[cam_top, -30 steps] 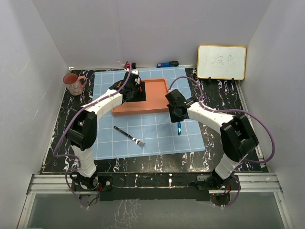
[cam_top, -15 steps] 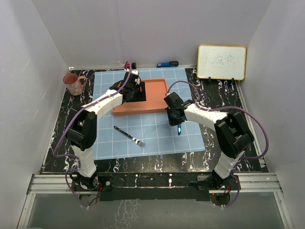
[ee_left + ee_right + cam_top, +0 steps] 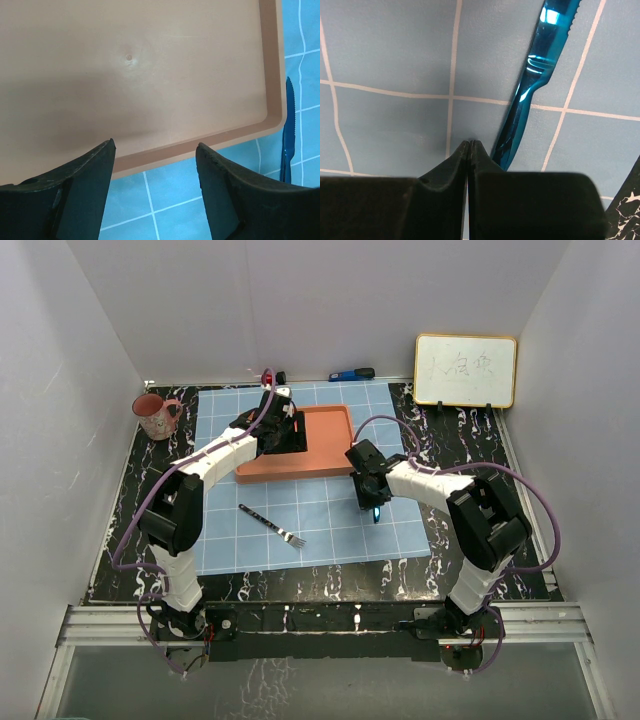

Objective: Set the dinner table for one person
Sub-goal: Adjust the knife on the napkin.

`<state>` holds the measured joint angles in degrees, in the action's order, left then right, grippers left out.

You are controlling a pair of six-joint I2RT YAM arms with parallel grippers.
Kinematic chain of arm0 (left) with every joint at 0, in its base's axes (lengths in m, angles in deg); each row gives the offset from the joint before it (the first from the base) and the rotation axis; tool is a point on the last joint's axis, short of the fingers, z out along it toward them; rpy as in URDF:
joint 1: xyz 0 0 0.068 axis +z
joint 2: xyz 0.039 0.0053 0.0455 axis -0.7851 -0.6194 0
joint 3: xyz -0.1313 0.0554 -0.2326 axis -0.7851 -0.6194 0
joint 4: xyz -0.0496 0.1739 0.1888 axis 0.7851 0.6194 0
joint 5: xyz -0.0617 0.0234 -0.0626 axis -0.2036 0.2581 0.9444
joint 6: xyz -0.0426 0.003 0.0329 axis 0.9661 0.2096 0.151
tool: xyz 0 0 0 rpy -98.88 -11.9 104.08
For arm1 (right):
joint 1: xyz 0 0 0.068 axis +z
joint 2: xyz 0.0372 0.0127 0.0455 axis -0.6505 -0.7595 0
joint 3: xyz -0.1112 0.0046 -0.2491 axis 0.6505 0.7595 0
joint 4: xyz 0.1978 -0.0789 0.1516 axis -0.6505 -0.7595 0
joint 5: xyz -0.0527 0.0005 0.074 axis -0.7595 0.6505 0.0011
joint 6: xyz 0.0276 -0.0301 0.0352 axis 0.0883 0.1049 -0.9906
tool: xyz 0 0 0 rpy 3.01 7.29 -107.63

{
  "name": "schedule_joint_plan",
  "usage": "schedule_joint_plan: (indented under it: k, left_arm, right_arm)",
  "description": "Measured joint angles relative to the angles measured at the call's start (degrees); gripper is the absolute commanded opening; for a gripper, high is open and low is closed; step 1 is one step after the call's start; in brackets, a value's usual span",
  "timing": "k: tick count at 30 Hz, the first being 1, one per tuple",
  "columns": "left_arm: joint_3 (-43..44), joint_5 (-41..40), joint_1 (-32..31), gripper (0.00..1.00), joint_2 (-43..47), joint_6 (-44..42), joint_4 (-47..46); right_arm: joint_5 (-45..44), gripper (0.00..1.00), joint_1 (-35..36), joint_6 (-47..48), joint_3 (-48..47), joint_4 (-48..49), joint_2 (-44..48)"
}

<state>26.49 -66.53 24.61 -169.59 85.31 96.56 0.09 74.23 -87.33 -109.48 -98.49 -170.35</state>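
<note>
Gaping left end effector (image 3: 155, 146) over orange tray (image 3: 150, 60); right end effector (image 3: 470, 143) clenched beside knife (image 3: 530, 85).

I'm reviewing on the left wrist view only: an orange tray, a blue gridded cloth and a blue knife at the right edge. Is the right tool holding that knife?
Observer: No. The right tool is shut with nothing in it. Its tips point down at the light-blue gridded cloth, beside the handle of the translucent blue plastic knife.
Operator: Any other cutlery out?
Observer: A slim dark-handled fork lies on the cloth, nearer the arms' bases than the orange rectangular tray.
Operator: And a cup?
Observer: A pink mug stands on the black marble-veined dinner table, off the cloth's far left corner.
</note>
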Motion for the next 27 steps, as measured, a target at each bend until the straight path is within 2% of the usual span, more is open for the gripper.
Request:
schedule_joint_plan:
  k: [25, 27]
  left_arm:
    - [-0.04, -0.17, 0.00, 0.66, 0.79, -0.02, 0.02]
    - [-0.04, -0.17, 0.00, 0.66, 0.79, -0.02, 0.02]
  right_arm:
    - [-3.69, 0.00, 0.04, -0.79, 0.81, -1.73, 0.00]
    - [-3.67, 0.08, 0.04, -0.79, 0.81, -1.73, 0.00]
